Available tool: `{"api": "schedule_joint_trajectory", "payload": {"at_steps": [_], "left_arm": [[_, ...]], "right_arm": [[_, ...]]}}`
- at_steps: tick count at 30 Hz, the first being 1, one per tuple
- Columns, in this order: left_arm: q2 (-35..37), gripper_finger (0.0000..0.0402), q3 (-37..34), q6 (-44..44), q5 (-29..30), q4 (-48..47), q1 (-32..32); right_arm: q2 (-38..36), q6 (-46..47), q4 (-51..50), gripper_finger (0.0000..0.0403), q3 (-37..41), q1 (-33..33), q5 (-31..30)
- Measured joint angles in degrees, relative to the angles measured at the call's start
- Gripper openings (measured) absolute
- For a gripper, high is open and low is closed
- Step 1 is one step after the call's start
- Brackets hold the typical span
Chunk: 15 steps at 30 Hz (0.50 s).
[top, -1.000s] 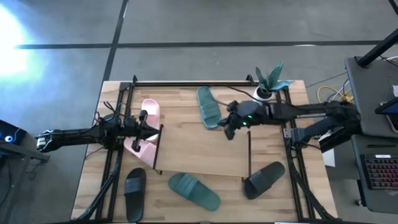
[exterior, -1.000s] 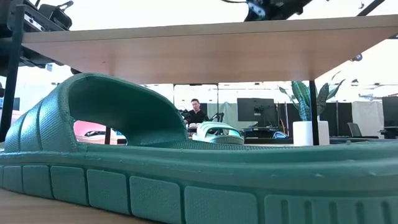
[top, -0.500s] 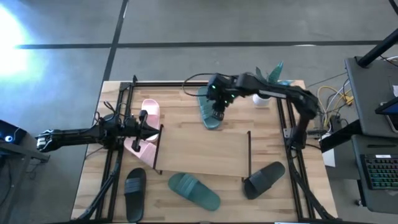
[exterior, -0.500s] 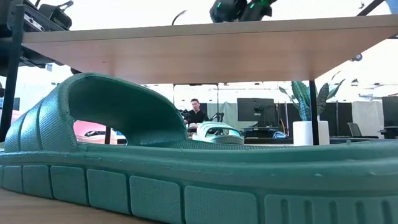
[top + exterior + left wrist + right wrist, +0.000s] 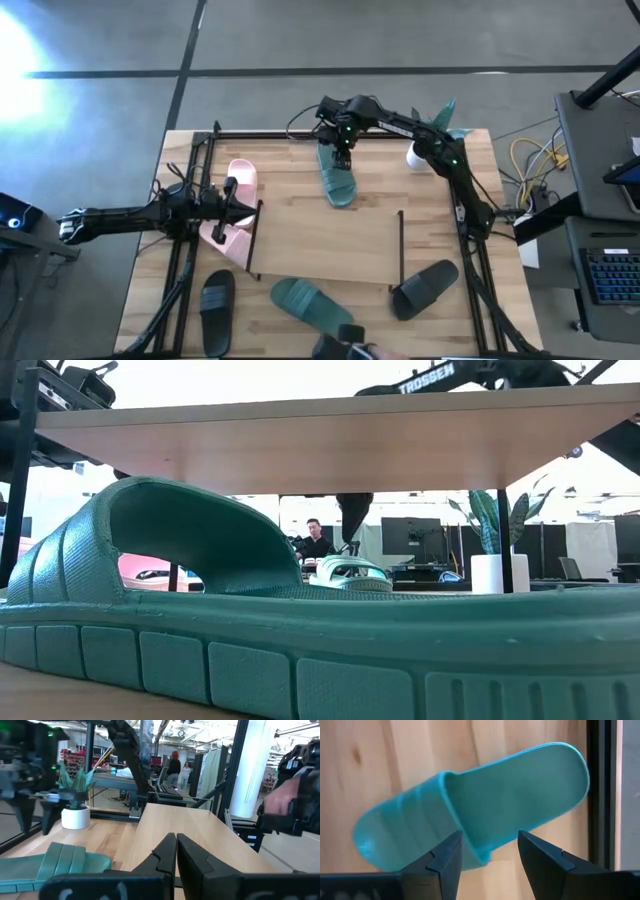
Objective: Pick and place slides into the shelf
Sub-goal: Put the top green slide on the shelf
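Moved: we see the right gripper point(image 5: 341, 152) has travelled from the middle of the shelf point(image 5: 300, 235) to the far edge of the table point(image 5: 290, 165), now hanging over the heel end of the far teal slide point(image 5: 337, 176).
Right claw: fingers point(image 5: 446, 861) part open over that teal slide point(image 5: 470, 805) — one on each side of its rim, nothing held.
Left claw: the left gripper point(image 5: 240, 199) sits at the shelf's left end frame by the pink slides point(image 5: 232, 205); its fingers point(image 5: 167, 855) are pressed together — empty.
Near slides: we count a second teal slide point(image 5: 312, 306) in front of the shelf, between two black slides point(image 5: 217, 298), point(image 5: 424, 288), all on the table.
Low view: the near teal slide point(image 5: 250, 630) fills the foreground under the shelf board point(image 5: 330, 445).
Other: a potted plant point(image 5: 433, 130) stands at the far right corner.
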<state>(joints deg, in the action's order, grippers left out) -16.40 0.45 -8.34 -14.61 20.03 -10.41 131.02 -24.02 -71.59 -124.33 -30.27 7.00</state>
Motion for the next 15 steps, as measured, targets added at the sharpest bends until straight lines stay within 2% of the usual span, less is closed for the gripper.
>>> {"api": "schedule_joint_trajectory", "payload": {"at_steps": [5,15], "left_arm": [[0.02,0.0,0.0,0.0,0.0,-0.02,0.0],[-0.04,0.0,0.0,0.0,0.0,0.0,0.0]], "right_arm": [[3.37,2.72,-0.55,0.0171,-2.1,-2.18,8.09],[5.31,3.07,-3.0,0.0168,-1.91,-2.22,9.17]]}}
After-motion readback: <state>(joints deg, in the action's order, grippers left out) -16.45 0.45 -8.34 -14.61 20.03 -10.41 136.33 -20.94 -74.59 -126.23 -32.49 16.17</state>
